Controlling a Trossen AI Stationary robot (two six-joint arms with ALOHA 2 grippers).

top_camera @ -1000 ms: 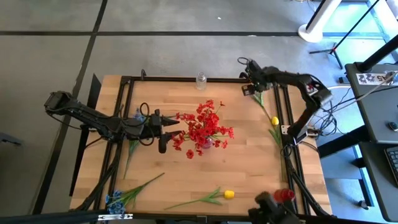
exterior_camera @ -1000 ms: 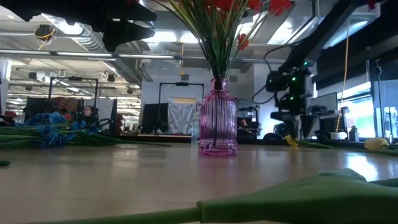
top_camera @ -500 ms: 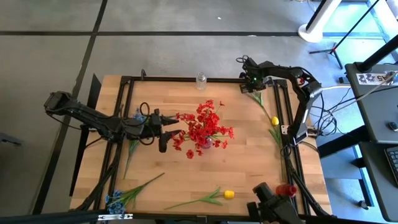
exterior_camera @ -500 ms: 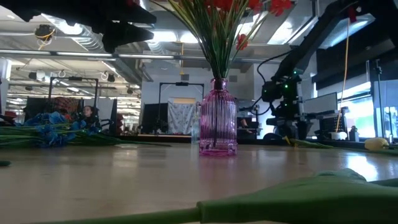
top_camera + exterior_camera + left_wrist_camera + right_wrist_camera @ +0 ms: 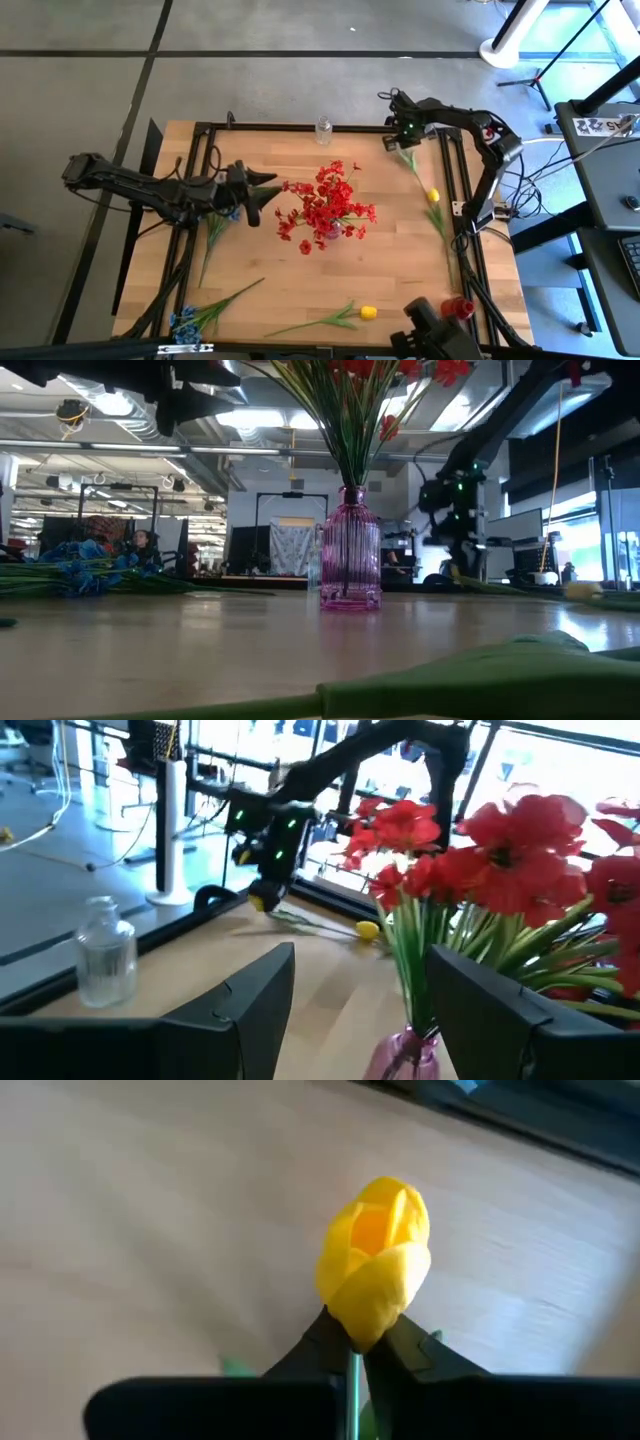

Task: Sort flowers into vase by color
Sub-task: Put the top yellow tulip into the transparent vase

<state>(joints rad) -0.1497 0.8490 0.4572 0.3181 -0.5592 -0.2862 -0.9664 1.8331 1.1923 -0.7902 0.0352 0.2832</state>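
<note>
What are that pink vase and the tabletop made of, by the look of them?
The pink vase looks like ribbed, see-through tinted glass, or perhaps clear plastic: the red flowers' green stems show through it. The tabletop looks like pale wood planks with visible seams and a smooth matt finish.

Yellow tulip [image 5: 375, 1260] between tool [image 5: 355, 1342] fingers
</note>
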